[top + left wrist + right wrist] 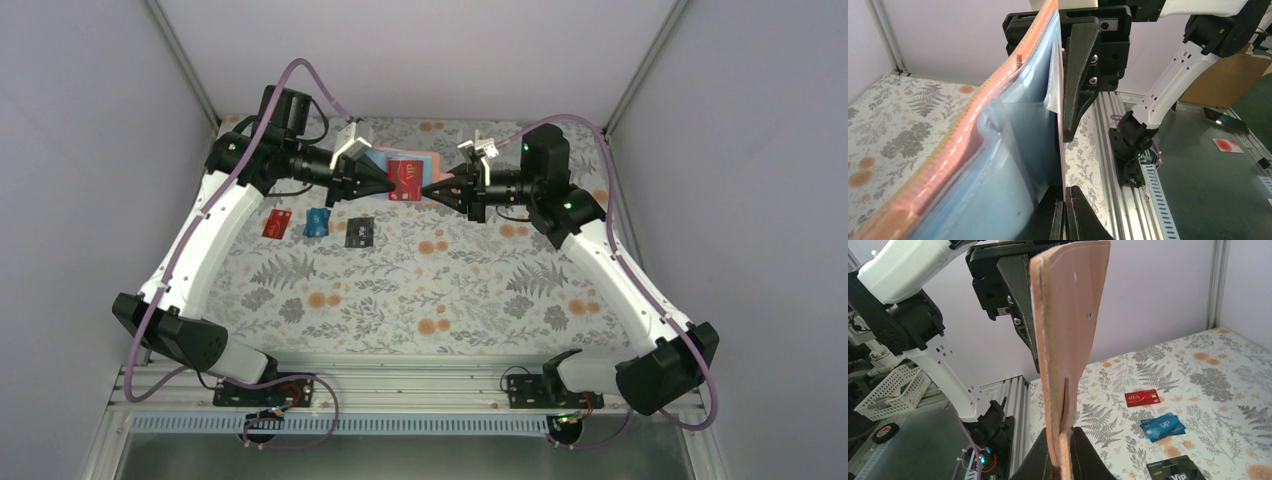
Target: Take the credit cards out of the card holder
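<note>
The card holder hangs in the air between both grippers at the back of the table. Its tan outside faces the right wrist view and its light blue inside faces the left wrist view. My right gripper is shut on the holder's lower edge. A red card stands against the holder's inside, and my left gripper is shut on its thin edge. Credit cards lie flat on the cloth: a red one, two overlapping blue ones and a black one.
A floral cloth covers the table, with pale walls on three sides. The aluminium rail with both arm bases runs along the near edge. A white mesh basket stands off the table beside the left arm.
</note>
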